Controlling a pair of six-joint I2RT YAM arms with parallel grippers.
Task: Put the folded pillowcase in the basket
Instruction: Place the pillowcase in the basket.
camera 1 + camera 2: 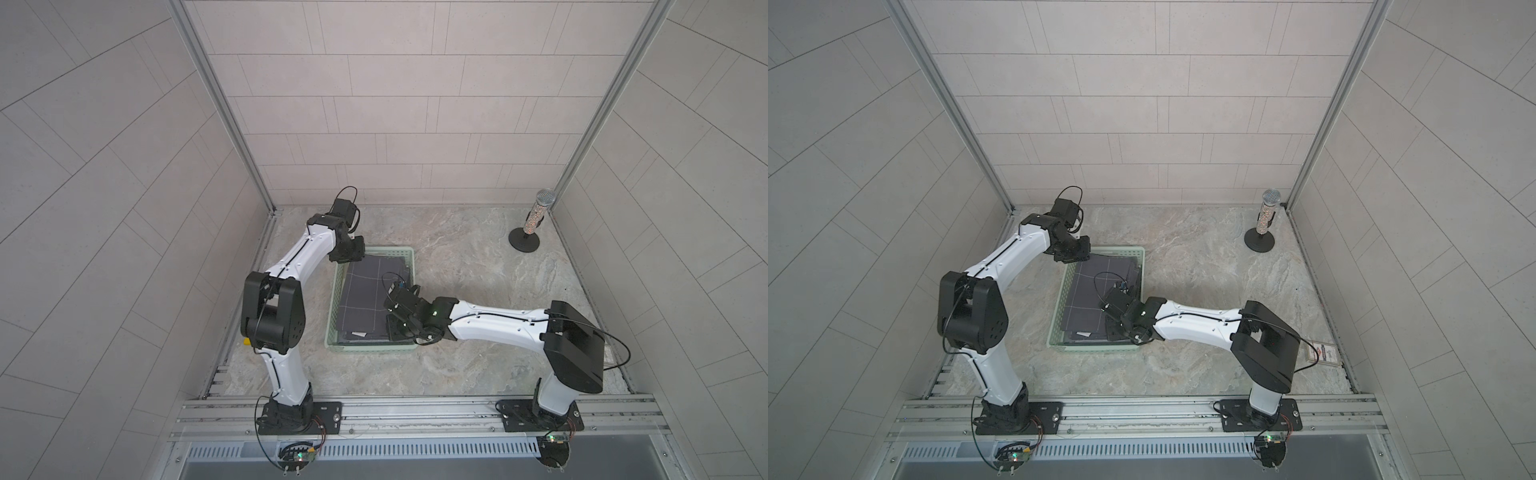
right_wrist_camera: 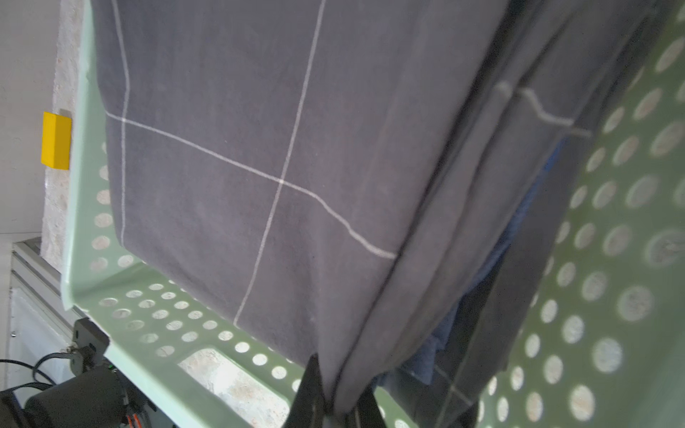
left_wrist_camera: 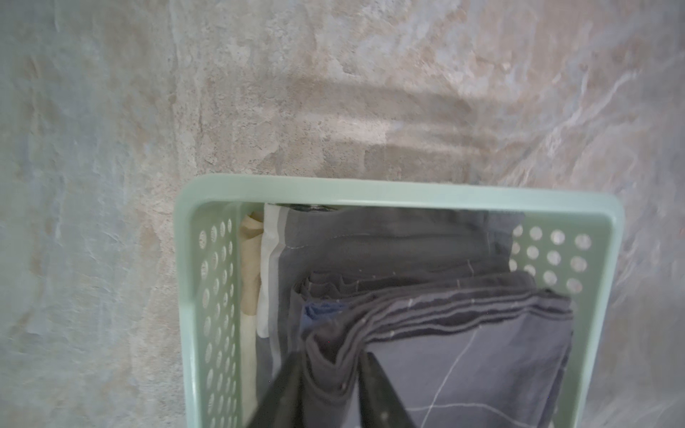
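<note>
Both top views: locate basket (image 1: 365, 350), long axis running away from the arm bases. Find folded pillowcase (image 1: 365, 299) inside, lying along the same axis. Note left gripper (image 3: 331, 357) at the far corner, jaws partly apart astride a fold; cannot tell whether gripped. Note right gripper (image 2: 339, 374) at the opposite near corner, jaws narrow, pinching the edge. Expect release, then lift clear. No legible writing.

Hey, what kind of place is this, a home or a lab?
Probably a robot test cell: left arm and right arm bolted to an aluminium rail, panel walls boxing in the tabletop, a microphone in the corner.
</note>
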